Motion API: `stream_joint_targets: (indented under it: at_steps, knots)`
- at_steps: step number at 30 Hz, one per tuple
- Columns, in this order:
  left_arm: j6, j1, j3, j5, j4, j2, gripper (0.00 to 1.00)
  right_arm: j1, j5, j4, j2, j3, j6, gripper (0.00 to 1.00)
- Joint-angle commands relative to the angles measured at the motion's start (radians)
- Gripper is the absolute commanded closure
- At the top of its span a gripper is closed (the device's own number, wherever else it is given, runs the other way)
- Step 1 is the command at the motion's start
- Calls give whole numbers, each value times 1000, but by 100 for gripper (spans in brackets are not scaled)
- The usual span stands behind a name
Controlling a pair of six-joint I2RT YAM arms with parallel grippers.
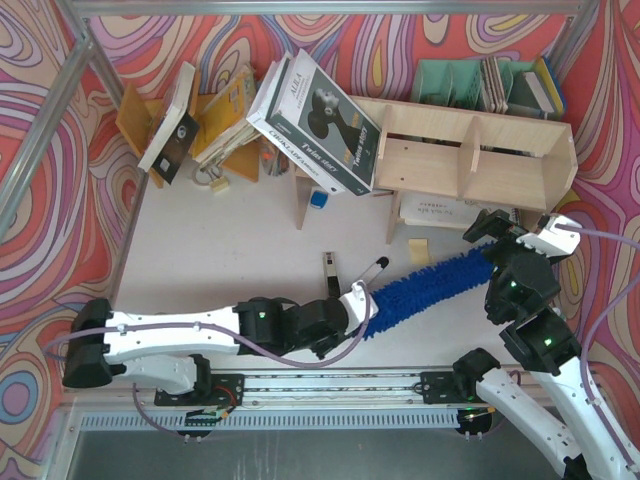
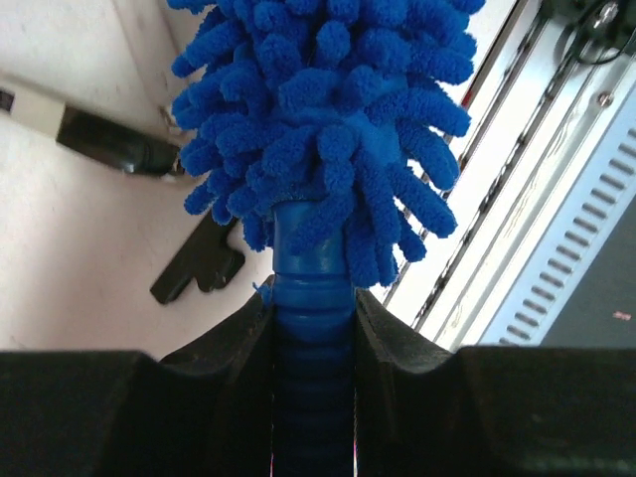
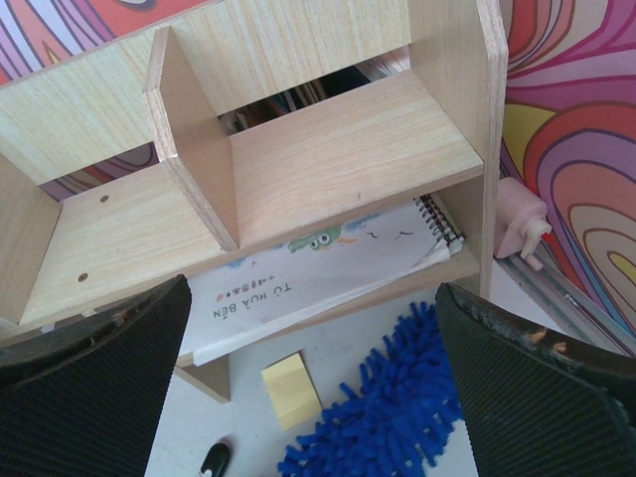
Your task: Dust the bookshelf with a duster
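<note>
Bright-blue fluffy microfibre duster is clamped by its slim ribbed blue handle in the left claw, fingers snug on both sides in the wrist view, and it stretches diagonally over the white surface toward the right. Its fluffy tip sits just in front of the wide pale plywood bookshelf, not touching it as far as I can tell, right beside a little yellow sticky note. Bookshelf's at the back right, with a spiral-bound notebook lying flat in its bottom slot. Right claw hangs over the duster's tip, fingers spread wide, holding nothing.
</note>
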Motion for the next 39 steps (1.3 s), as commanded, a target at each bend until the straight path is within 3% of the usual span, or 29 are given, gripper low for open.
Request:
stream_joint_targets:
  at_steps: [1,9,20,30,39]
  knots:
    - [89,16,93,40,147,65,100,-4,3,-3,1,10,12,1]
    - [179,73,255,133,166,220,100,-3,15,8,-3,5,-1,1]
    - [171,126,263,204,197,357,100,-4,15,16,-5,-1,-5,2]
    - [144,126,209,131,216,400,100,-4,15,10,0,-3,3,1]
    - [76,127,103,-28,288,293,100,-3,16,2,-5,-4,9,1]
